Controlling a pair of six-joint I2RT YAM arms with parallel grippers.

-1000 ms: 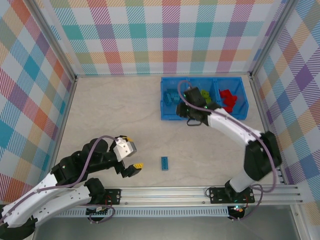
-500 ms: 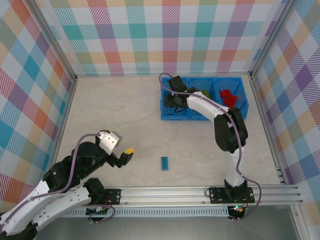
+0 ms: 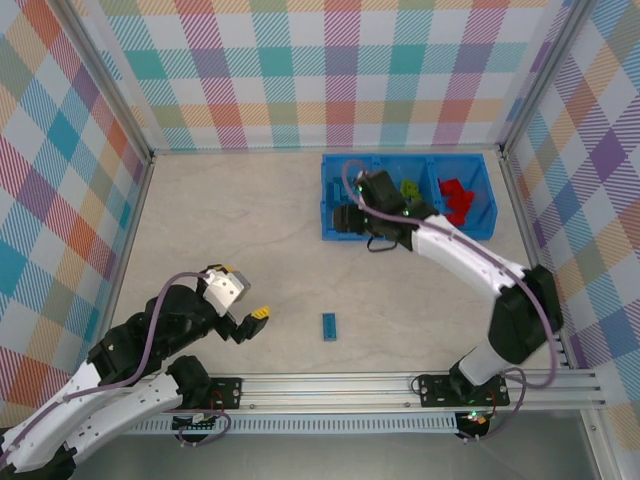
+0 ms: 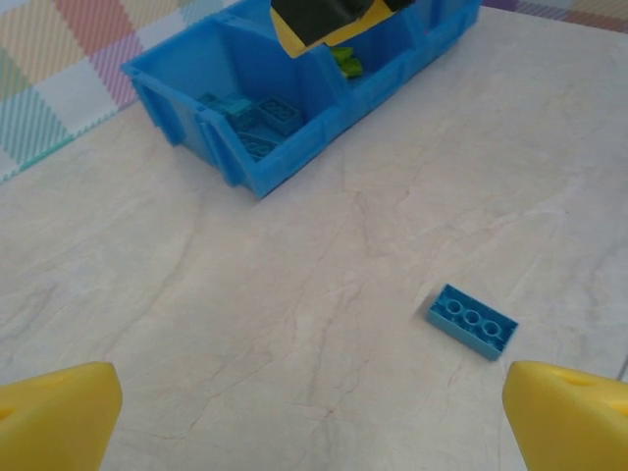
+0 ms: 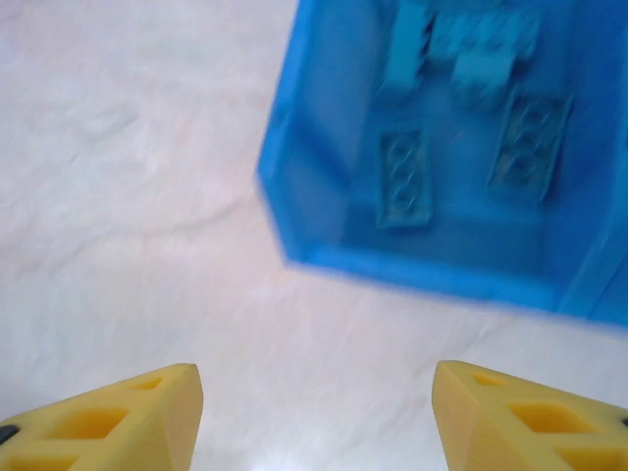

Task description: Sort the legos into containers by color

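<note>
Pale marbled tabletop, pastel plaid walls around.

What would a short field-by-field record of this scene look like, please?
bin: blue bin, three compartments, far right part of the table
left compartment: light blue bricks
middle compartment: green bricks
right compartment: red bricks
left out: one loose brick, blue, oblong, studs down, flat on the table, apart from the bin
left tool: open, empty, above the table near the loose brick
right tool: open, empty, at the near edge of the left compartment
</note>
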